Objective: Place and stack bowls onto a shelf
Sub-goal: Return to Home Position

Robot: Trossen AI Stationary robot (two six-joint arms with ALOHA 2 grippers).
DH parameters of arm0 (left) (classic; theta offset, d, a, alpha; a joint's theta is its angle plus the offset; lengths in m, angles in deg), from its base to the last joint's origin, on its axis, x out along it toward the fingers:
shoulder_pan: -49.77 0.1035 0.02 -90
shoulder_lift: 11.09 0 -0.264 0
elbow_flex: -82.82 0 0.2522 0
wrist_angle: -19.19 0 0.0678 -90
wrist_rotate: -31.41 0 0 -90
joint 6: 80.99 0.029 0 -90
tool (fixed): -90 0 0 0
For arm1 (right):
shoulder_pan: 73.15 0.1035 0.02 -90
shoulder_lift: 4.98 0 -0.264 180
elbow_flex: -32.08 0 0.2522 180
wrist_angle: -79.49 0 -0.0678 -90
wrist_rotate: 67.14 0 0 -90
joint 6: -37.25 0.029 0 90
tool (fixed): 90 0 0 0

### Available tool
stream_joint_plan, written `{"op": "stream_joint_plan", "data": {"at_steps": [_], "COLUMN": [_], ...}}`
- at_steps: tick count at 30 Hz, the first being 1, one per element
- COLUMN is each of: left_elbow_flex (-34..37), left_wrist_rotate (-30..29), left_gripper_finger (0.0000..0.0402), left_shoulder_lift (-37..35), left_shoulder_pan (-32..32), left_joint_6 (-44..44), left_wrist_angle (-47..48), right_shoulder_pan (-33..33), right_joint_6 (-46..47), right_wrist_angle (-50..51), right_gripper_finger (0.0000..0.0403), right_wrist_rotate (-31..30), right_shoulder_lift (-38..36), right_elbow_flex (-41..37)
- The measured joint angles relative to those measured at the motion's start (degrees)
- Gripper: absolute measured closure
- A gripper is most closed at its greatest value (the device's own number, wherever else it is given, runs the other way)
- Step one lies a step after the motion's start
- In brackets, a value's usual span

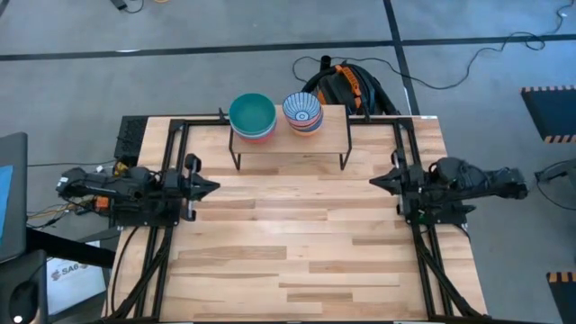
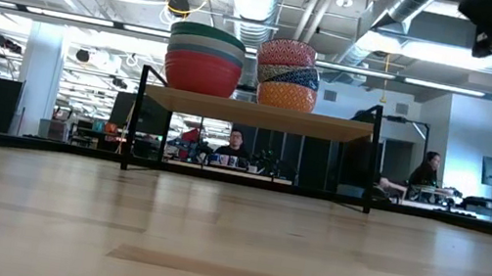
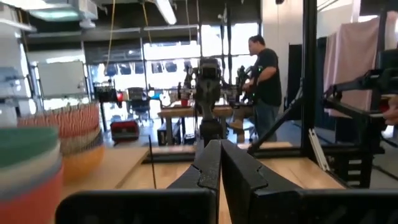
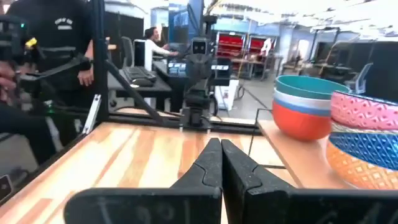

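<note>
My left end effector (image 1: 209, 187) hung off the front left corner of the shelf (image 1: 331, 135), a small low rack with a pale wooden plank top and thin black metal legs. My right end effector (image 1: 378, 181) hung off its front right corner. Both pointed inward across the slatted light-wood surface (image 1: 297, 252), well clear of the shelf. Each had its two dark fingers pressed together with nothing between them. On the shelf's left half stood the teal-topped stack (image 1: 252, 115) of small round bowls, teal at the top and orange-red at the base, with paler rims between. Just to its right stood the patterned stack (image 1: 302, 112), blue-and-white inside from above. From the side it showed pink-red over blue over yellow-orange. The low view showed a narrow gap between the two stacks, and I could not count every bowl in either. As I judged it, the stacking looked finished and only parking my arms remained. The danger lay in the shelf itself, which carried two tall nests on spindly legs. If either arm swung toward it, a knock to a leg or the plank could shake the rack. That could tip a stack into its neighbour or off the shelf's back edge, where both seemed to sit. I would keep every move away from the shelf.
</note>
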Motion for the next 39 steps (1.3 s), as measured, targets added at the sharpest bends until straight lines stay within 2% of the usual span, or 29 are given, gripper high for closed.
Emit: {"op": "stream_joint_plan", "data": {"at_steps": [5, 8, 10, 16, 20, 23, 29, 35, 39], "left_elbow_flex": [2.70, 4.26, 5.12, 6.85, 8.64, 8.65, 8.70, 8.72, 8.74], "left_wrist_rotate": [-0.08, -0.53, -1.17, -1.97, -2.67, -2.41, -2.61, -0.28, 1.04], "left_gripper_finger": [0.0401, 0.0401, 0.0401, 0.0401, 0.0401, 0.0401, 0.0401, 0.0401, 0.0401], "left_shoulder_lift": [-7.39, -10.33, -11.63, -11.41, -11.38, -11.31, -11.18, -11.15, -10.96], "left_shoulder_pan": [0.00, 0.00, 0.00, 0.00, 0.00, -0.02, 0.00, -0.02, -0.02], "left_joint_6": [-1.08, -0.78, -0.62, 2.69, 1.86, 1.45, 6.39, 1.62, 2.38], "left_wrist_angle": [8.74, 9.38, 9.56, 9.05, 7.01, 7.62, 9.52, 16.62, 16.21], "right_shoulder_pan": [-1.48, -1.52, -1.52, -1.50, -1.55, -1.77, -2.32, -2.96, -2.96], "right_joint_6": [3.88, 5.51, 5.87, 8.55, 10.16, 10.13, 5.86, 4.19, 2.64], "right_wrist_angle": [-0.15, -0.59, -1.07, -1.81, -9.87, -11.24, -8.60, -6.67, -6.59], "right_gripper_finger": [0.0386, 0.0386, 0.0386, 0.0386, 0.0384, 0.0384, 0.0383, 0.0381, 0.0379], "right_wrist_rotate": [0.61, 0.97, 1.05, 1.87, 3.04, 3.40, 3.44, 4.92, 4.92], "right_shoulder_lift": [-6.11, -9.95, -9.97, -9.98, -10.02, -9.91, -10.06, -9.94, -9.78], "right_elbow_flex": [-5.28, -8.64, -10.41, -14.69, -18.10, -19.04, -19.06, -19.11, -19.13]}}
